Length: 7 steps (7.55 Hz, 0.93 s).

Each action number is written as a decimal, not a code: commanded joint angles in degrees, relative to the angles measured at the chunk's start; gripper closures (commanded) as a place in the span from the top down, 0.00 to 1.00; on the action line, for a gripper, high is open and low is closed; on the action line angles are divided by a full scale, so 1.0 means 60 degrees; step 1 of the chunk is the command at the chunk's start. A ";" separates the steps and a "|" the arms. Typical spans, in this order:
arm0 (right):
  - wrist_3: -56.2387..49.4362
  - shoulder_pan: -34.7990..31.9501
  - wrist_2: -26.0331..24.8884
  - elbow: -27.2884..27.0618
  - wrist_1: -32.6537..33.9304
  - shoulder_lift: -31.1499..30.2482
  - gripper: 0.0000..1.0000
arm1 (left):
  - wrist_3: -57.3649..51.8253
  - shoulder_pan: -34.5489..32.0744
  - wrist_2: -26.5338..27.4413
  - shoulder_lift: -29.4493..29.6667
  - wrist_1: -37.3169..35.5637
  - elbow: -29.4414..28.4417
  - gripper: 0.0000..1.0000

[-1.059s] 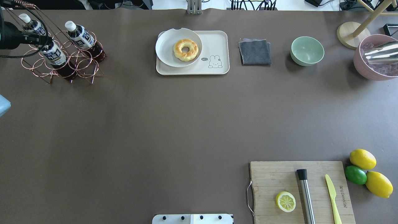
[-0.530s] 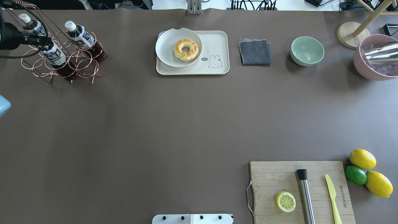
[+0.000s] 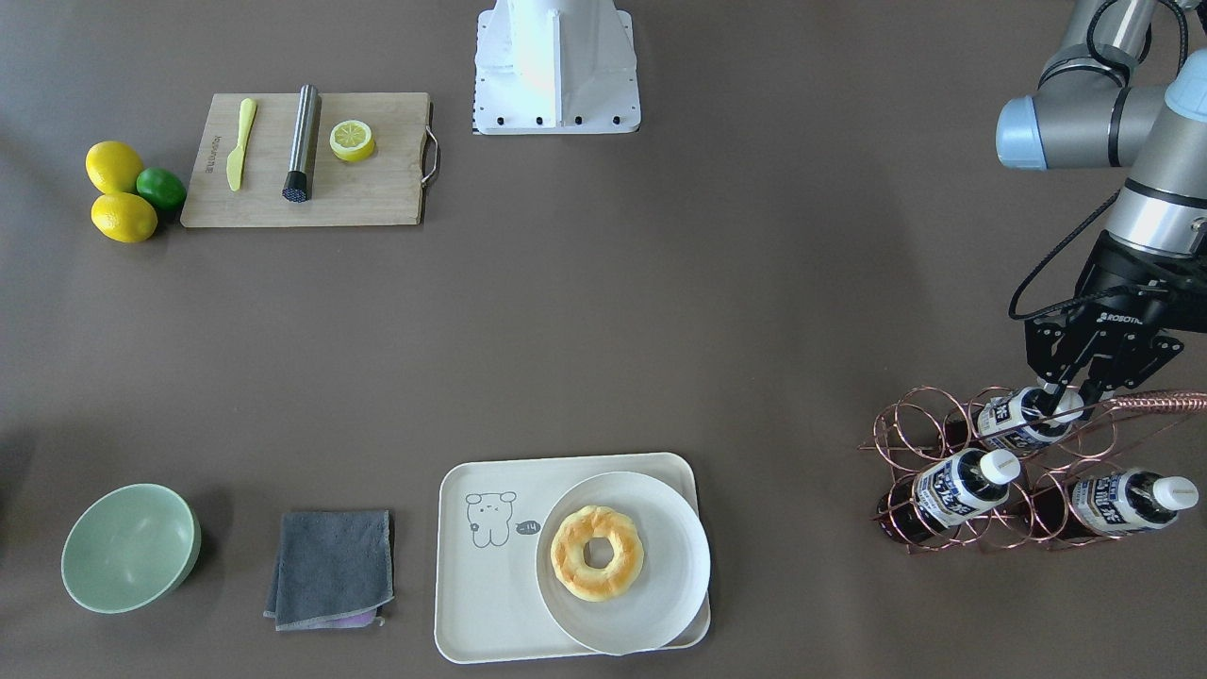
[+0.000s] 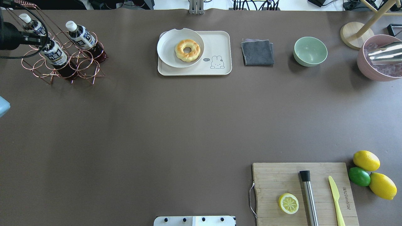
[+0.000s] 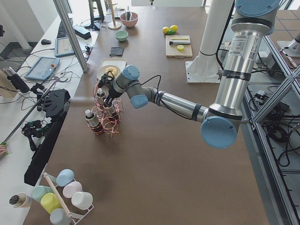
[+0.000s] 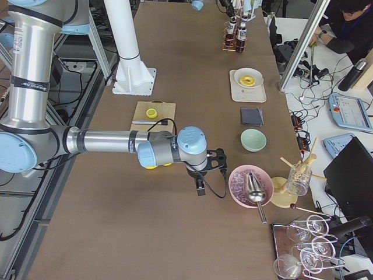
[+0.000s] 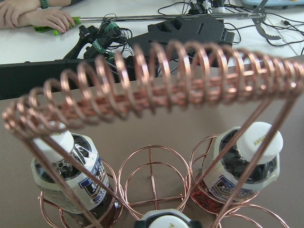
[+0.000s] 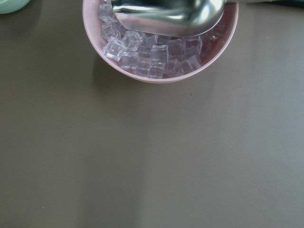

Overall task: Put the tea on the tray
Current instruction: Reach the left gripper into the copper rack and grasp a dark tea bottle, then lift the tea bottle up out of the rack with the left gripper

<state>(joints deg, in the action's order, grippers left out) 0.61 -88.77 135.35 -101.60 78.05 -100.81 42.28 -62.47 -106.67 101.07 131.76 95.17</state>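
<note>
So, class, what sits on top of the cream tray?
A round white plate holding a donut sits on the tray, beside its bear drawing. The tray surface beneath the plate is hidden.

Tea (image 4: 56,55): clear bottle, dark red-brown liquid, white cap, navy-white label. It leans in a copper rack (image 7: 156,80), far left. Tray (image 4: 219,41): cream, flat, bear drawing in its near-right corner, far centre.

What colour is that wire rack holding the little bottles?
Shiny copper: the wire rack shows best in the left wrist view.
</note>
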 commanded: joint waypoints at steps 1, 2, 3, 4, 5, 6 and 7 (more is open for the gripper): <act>0.0000 0.0000 0.0001 0.0000 0.0000 0.0014 1.00 | 0.0000 -0.0237 -0.0425 0.0001 -0.0104 0.0266 0.00; 0.0000 0.0000 0.0001 0.0000 0.0000 0.0014 1.00 | -0.0014 -0.0572 -0.0705 0.0001 -0.0133 0.0354 0.00; 0.0000 0.0000 0.0001 0.0000 0.0000 0.0014 1.00 | -0.0029 -0.0836 -0.1070 0.0015 -0.0481 0.0674 0.00; 0.0000 0.0000 0.0015 0.0000 0.0000 0.0014 1.00 | -0.0609 -0.1158 -0.1349 -0.0013 -0.1225 0.1301 0.00; 0.0000 0.0000 0.0015 0.0000 0.0000 0.0014 1.00 | -0.1224 -0.1567 -0.1439 -0.0043 -0.2378 0.2119 0.00; 0.0000 0.0000 0.0015 0.0000 0.0000 0.0014 1.00 | -0.1593 -0.1876 -0.1730 -0.0029 -0.3230 0.2736 0.00; -0.0014 0.0000 0.0015 0.0000 0.0000 0.0029 1.00 | -0.1713 -0.2126 -0.2037 0.0030 -0.3500 0.3033 0.00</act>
<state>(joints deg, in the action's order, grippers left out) 0.61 -88.77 135.43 -101.60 78.05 -100.72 34.57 -72.36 -116.11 100.93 116.20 108.83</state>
